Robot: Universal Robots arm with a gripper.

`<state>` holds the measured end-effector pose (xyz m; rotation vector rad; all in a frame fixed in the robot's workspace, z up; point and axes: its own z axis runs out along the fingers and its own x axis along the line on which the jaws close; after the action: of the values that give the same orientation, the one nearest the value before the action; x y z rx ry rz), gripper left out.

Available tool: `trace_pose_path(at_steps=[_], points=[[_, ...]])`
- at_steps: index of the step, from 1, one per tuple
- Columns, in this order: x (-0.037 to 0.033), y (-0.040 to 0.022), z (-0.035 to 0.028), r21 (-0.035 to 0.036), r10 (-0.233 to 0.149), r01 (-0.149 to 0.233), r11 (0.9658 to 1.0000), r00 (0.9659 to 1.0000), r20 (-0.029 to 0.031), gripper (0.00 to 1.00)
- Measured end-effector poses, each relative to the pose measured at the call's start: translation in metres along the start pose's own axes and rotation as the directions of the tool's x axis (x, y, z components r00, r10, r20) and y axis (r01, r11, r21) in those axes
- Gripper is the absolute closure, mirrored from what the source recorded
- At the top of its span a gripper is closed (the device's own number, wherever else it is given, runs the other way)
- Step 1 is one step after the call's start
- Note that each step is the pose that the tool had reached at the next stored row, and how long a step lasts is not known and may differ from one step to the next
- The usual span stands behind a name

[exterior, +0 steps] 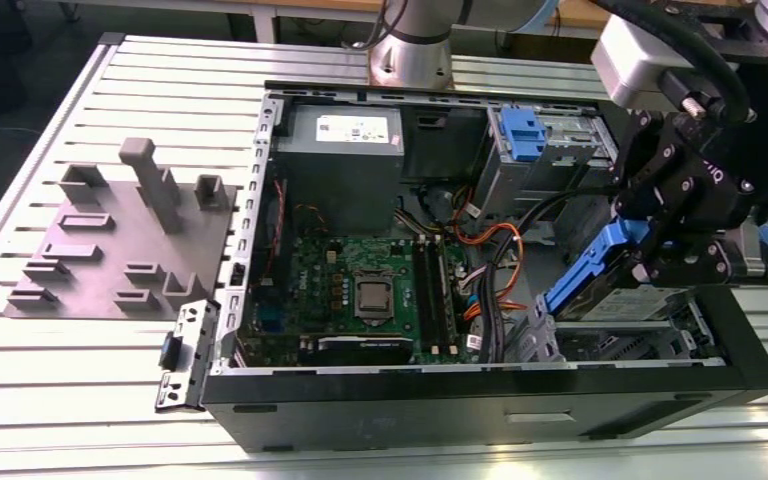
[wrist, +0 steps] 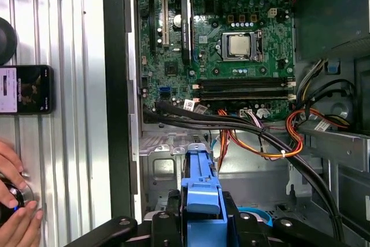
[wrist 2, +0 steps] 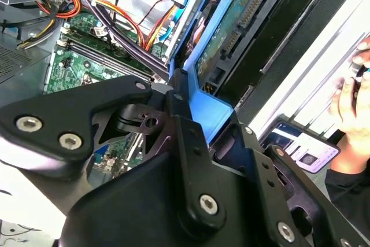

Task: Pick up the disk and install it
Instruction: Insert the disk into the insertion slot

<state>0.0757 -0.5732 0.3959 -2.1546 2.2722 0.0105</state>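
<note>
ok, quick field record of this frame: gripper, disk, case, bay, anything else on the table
gripper: shut on disk, above the case's corner at the exterior view's right
disk: blue-framed, held tilted over the bay, not seated
case: open, motherboard and cables exposed
bay: metal cage below the disk, nothing in it yet
fixture: grey block plate on the table at the exterior view's left
phone: on the table beside the case
hand: person's, near the phone

disk (exterior: 595,272) in gripper (exterior: 671,262) above case (exterior: 491,395)

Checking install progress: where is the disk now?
In the exterior view, the disk is held in the tool above the open computer case's drive bay, at that view's right.
</note>
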Motion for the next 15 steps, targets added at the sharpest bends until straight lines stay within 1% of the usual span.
trace_pose_path(at_steps=[4, 5, 6, 7, 14, 15], points=[[0.0000, 0.0000, 0.0000, 0.0000, 0.000, 0.000, 1.0000, 1.0000, -0.0002, 0.62], [0.0000, 0.0000, 0.0001, 0.0000, 0.000, 0.000, 1.0000, 1.0000, -0.0002, 0.57], [0.0000, 0.0000, 0.0011, 0.0000, 0.000, 0.000, 1.0000, 1.0000, 0.0003, 0.57], [0.0001, 0.0000, 0.0028, 0.0000, 0.000, 0.000, 1.0000, 1.0000, 0.0005, 0.50], [0.0002, -0.0003, 0.0152, 0.0000, 0.000, 0.000, 1.0000, 1.0000, 0.0000, 0.50], [0.0002, -0.0003, 0.0170, 0.0001, 0.000, 0.000, 1.0000, 1.0000, 0.0000, 0.51]])
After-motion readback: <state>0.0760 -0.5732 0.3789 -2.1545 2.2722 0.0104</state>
